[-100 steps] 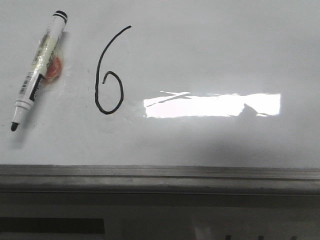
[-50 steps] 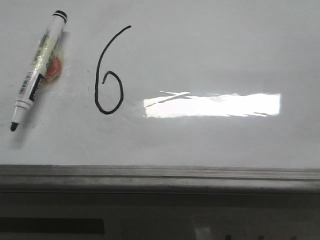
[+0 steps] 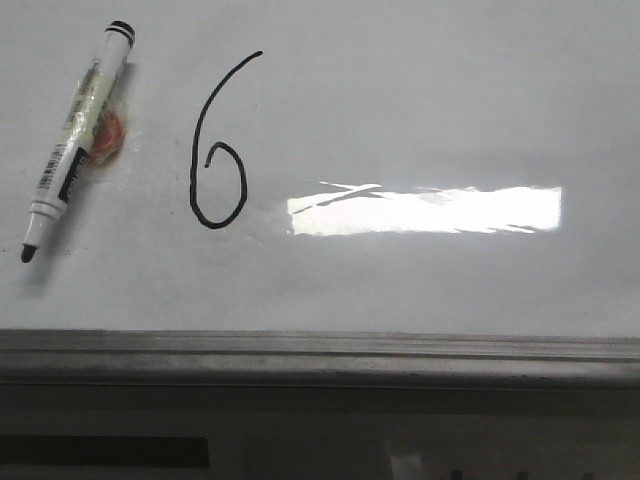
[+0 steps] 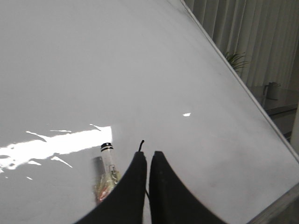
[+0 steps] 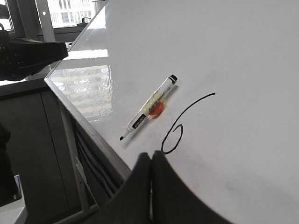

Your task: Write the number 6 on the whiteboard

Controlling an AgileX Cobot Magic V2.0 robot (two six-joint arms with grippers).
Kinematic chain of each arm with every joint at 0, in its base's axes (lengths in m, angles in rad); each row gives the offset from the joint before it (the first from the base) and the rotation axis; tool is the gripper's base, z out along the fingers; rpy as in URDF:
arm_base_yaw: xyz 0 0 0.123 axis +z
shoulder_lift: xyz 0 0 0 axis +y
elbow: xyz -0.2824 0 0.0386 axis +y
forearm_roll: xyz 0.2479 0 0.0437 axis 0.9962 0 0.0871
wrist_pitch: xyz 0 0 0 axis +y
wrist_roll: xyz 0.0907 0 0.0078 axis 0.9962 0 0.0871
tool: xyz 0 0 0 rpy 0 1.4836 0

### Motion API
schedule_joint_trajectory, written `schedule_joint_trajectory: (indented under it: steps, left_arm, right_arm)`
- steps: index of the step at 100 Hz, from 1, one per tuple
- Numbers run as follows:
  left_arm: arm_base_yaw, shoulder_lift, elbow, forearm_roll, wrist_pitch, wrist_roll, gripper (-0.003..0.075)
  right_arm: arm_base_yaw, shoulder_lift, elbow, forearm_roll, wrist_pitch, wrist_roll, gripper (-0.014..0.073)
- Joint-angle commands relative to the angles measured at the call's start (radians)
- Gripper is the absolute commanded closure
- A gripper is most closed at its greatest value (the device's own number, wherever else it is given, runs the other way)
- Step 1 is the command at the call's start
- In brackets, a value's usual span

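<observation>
So the number 6 (image 3: 215, 150) is on the whiteboard (image 3: 420, 110) and it looks finished — long curved top stroke, small open loop at the bottom, with a gap where its inner end stops short of the left stroke. The only thing that changed over the last second is tiny: there was a dark notch cutting into the right end of the bright light reflection (image 3: 425, 210), and now that patch is a clean rectangle. My guess is that was an arm's shadow or reflection clearing out of the way, which would fit with the writing being done and the arms backed off. The digit and the marker (image 3: 75, 140) haven't budged at all.

The marker is lying flat on the board with its cap off, black tip exposed, with some orange-red blob tucked under its barrel — can't tell what that is.

Left gripper (image 4: 148, 158): fingers pressed together with barely a slit between them, holding nothing. From its camera the marker sits just off to one side of the fingertips, and the top tail of the 6 pokes out right beyond the tips.

Right gripper (image 5: 152, 158): same deal, jaws closed up and empty. The loop of the 6 is just past its fingertips, and the marker is a bit further out, toward the board's grey edge rail (image 5: 88, 126).

I'd call this one basically complete — nothing left but maybe parking the arms.
</observation>
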Motion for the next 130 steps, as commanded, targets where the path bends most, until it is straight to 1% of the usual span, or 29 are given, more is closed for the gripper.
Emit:
schedule_joint_trajectory:
  steps: [1, 9, 23, 35, 42, 54, 58, 62, 66, 80, 130]
  left_arm:
    - [0.039, 0.010, -0.027, 0.065, -0.070, -0.002, 0.0741]
    - [0.121, 0.010, -0.013, 0.081, -0.070, -0.002, 0.0741]
    - [0.322, 0.008, 0.061, 0.081, -0.076, -0.002, 0.0741]
    - [0.495, -0.057, 0.127, 0.081, -0.076, -0.004, 0.0741]
    - [0.570, -0.092, 0.163, 0.081, -0.076, -0.004, 0.0741]
    - [0.655, -0.152, 0.229, 0.077, -0.053, -0.019, 0.0741]
    - [0.669, -0.178, 0.255, 0.075, -0.032, -0.042, 0.0741]
    - [0.679, -0.197, 0.252, 0.075, 0.068, -0.067, 0.0741]
    - [0.688, -0.190, 0.252, 0.075, 0.124, -0.087, 0.0741]
    - [0.694, -0.193, 0.252, 0.077, 0.293, -0.091, 0.0741]
    - [0.694, -0.193, 0.252, 0.077, 0.290, -0.091, 0.0741]
  right_arm:
    - [0.001, 0.004, -0.027, -0.011, -0.082, -0.006, 0.0657]
    - [0.001, 0.004, -0.027, -0.011, -0.082, -0.006, 0.0657]
    - [0.001, 0.004, -0.027, -0.011, -0.082, -0.006, 0.0657]
    - [0.001, 0.004, -0.027, -0.011, -0.082, -0.006, 0.0657]
    - [0.001, 0.004, -0.027, -0.011, -0.082, -0.006, 0.0657]
    - [0.001, 0.004, -0.027, -0.011, -0.082, -0.006, 0.0657]
    - [0.001, 0.004, -0.027, -0.011, -0.082, -0.006, 0.0657]
    - [0.001, 0.004, -0.027, -0.011, -0.082, -0.006, 0.0657]
    - [0.001, 0.006, -0.027, -0.011, -0.082, -0.006, 0.0657]
    - [0.001, 0.006, -0.027, -0.011, -0.081, -0.006, 0.0657]
    - [0.001, 0.006, -0.027, -0.011, -0.081, -0.006, 0.0657]
